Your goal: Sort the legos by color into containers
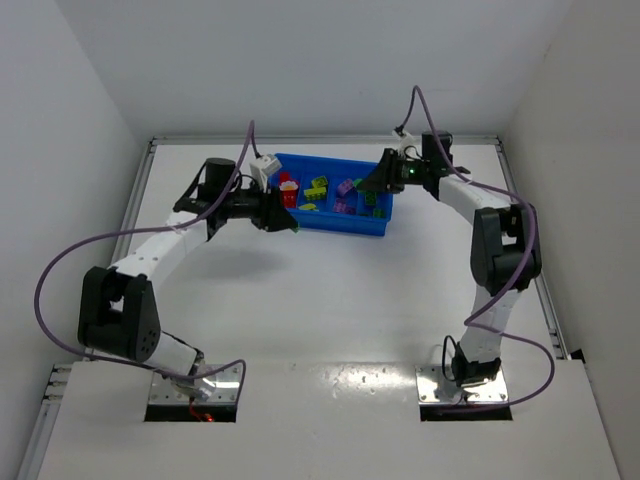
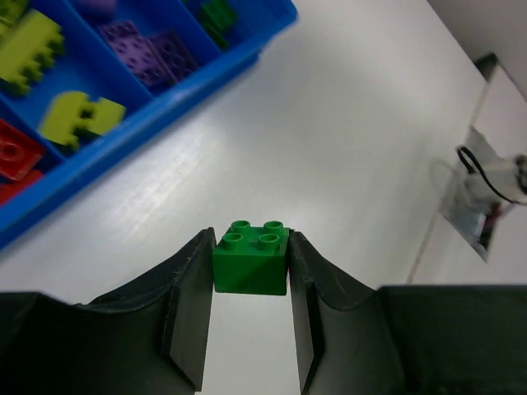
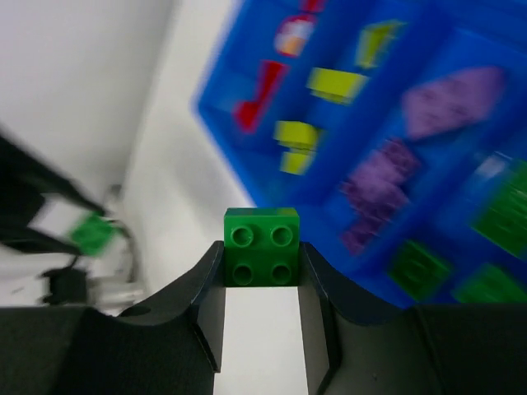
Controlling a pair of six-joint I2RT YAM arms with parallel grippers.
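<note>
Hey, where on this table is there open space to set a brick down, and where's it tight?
Widest bare patch: the table between the front wall of the blue tray and the two arm bases. Crowded: both tray ends, where the left hand holds a green brick and the right hand another, and the compartments, strewn with bricks.

Tray (image 2: 152, 123): blue plastic, looked smooth and glossy. Left green brick (image 2: 250, 262) and right green brick (image 3: 262, 247): moulded plastic, smooth, showed a mild sheen. Left gripper fingers (image 2: 191, 317): black, matt. Tabletop (image 2: 354, 140): white, smooth, semi-gloss, carried soft reflections. Base plates (image 1: 225, 388): bare metal, shone
</note>
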